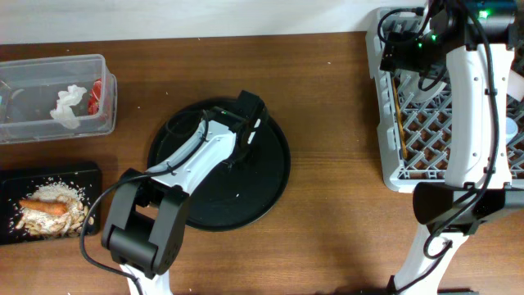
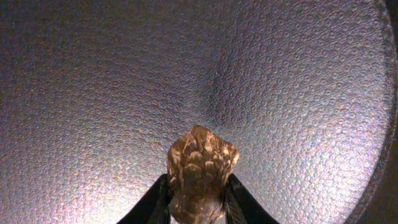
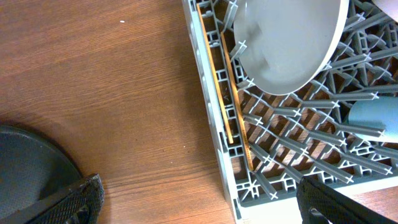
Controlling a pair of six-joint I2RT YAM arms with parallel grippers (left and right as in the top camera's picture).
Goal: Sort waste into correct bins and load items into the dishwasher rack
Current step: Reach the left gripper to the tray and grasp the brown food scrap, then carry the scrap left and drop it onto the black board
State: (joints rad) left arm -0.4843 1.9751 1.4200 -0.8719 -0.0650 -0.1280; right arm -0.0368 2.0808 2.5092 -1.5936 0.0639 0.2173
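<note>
The left claw (image 2: 198, 202) is nearly closed, its two dark fingers pressed against either side of a small dark brown bit (image 2: 202, 163), a knobbly, glossy lump. Under it lies the large round black tray (image 2: 93, 93), whose pebbled surface fills the wrist view with a pale sheen. Whether the lump is lifted clear of the tray cannot be told. Around the tray spreads the table (image 1: 327, 123), brown wood grain with a few pale specks. Far to this claw's left and a little beyond it sits the clear plastic rectangular tub (image 1: 49, 64), holding the crumpled white tissue (image 1: 70, 105) and the red wrapper (image 1: 97, 94). Left and nearer the arm's base is the black rectangular bin (image 1: 49, 172), with pale rice-like scraps (image 1: 65, 220) and an orange carrot (image 1: 45, 206). The right claw (image 3: 208, 199) stands wide open with nothing in it, over the left edge of the large square grey plastic rack (image 1: 409, 176). Below it the thin wooden chopsticks (image 3: 227, 81) lie along the rack's wall, with the white round plate (image 3: 292, 43) farther right and the small light-blue cup (image 3: 376, 118) at the right. Past the table's far edge runs a pale strip of wall.
</note>
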